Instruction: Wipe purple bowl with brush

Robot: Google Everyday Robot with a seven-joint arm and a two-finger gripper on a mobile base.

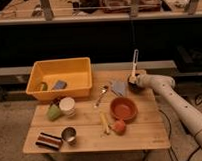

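My gripper (136, 82) is at the back right of the wooden table (146, 136), at the end of the white arm (175, 100) that comes in from the right. It is shut on the brush (135, 63), whose long pale handle points up and whose tan head points down. The head sits at the small dark purple bowl (135, 89), which is mostly hidden under the gripper. I cannot tell whether the head touches the bowl's inside.
An orange-red bowl (123, 108) sits just in front of the gripper. Next to it are a grey-blue cloth (118, 87), a metal spoon (101, 95), a yellow stick (104, 121) and a red item (119, 127). A yellow bin (60, 78), cups (67, 105), a metal cup (69, 134) and a striped sponge (48, 141) fill the left.
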